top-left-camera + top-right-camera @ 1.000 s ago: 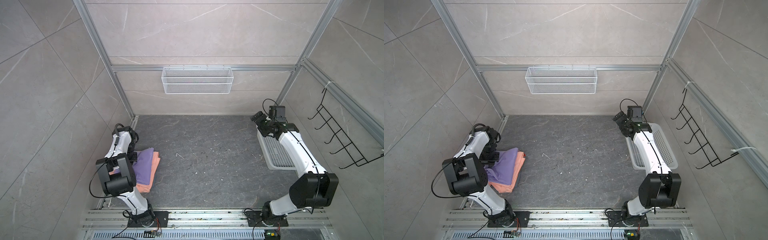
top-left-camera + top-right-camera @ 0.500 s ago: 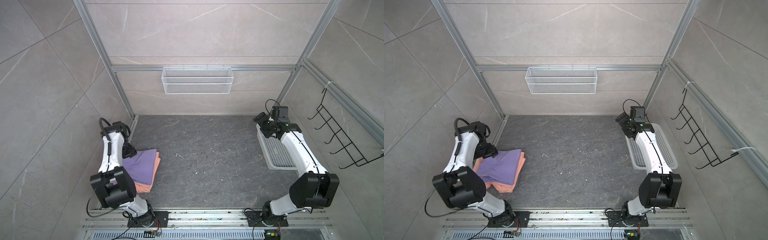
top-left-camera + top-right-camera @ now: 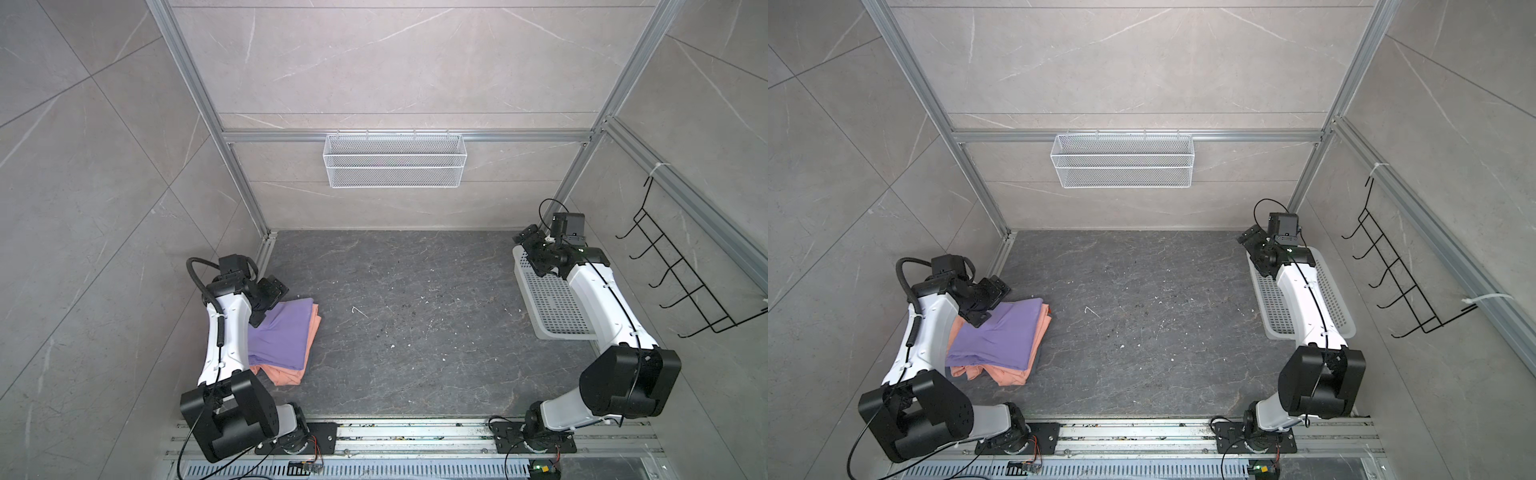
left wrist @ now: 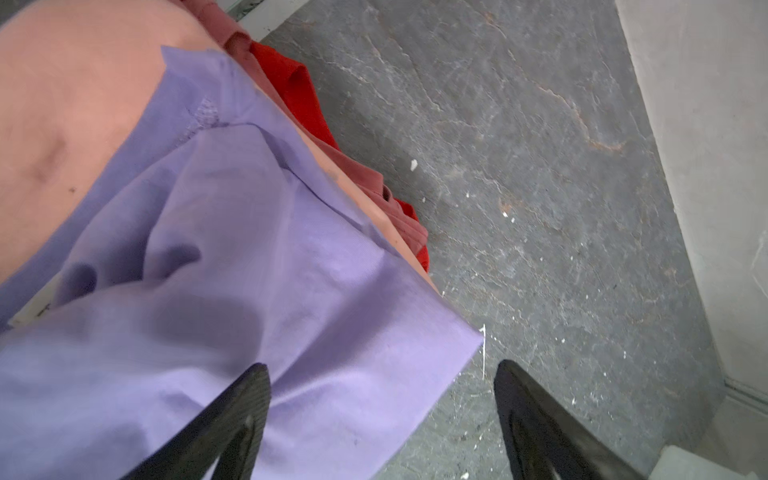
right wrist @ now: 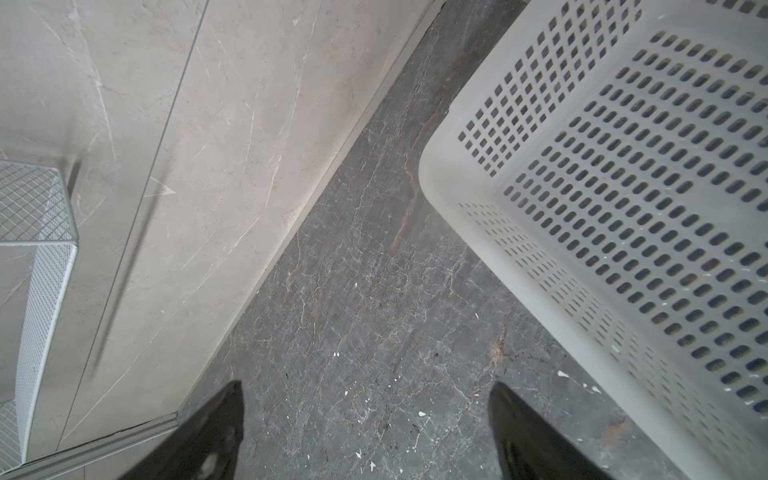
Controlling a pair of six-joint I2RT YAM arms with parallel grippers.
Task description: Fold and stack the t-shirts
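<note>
Compare with one second back: find the left tool [image 4: 382,365] no longer half-closed but spread wide, gripping nothing, poised over a corner of the lavender t-shirt [image 3: 286,332]. Read this as release done, with lavender laid beneath that tool on the salmon t-shirt [image 3: 286,376], both folded on the counter [image 3: 415,324]. Judge stacking likely complete. Find the right tool [image 5: 366,384] equally wide, empty, beside the basket [image 5: 457,166].

The lavender t-shirt [image 3: 286,332] lies folded flat, lightly creased, on top of the folded salmon-peach t-shirt [image 3: 286,376]. The lower shirt's edges stick out along the right and near sides. In both top views the stack rests at the left side of the dark bench [image 3: 415,332].
</note>
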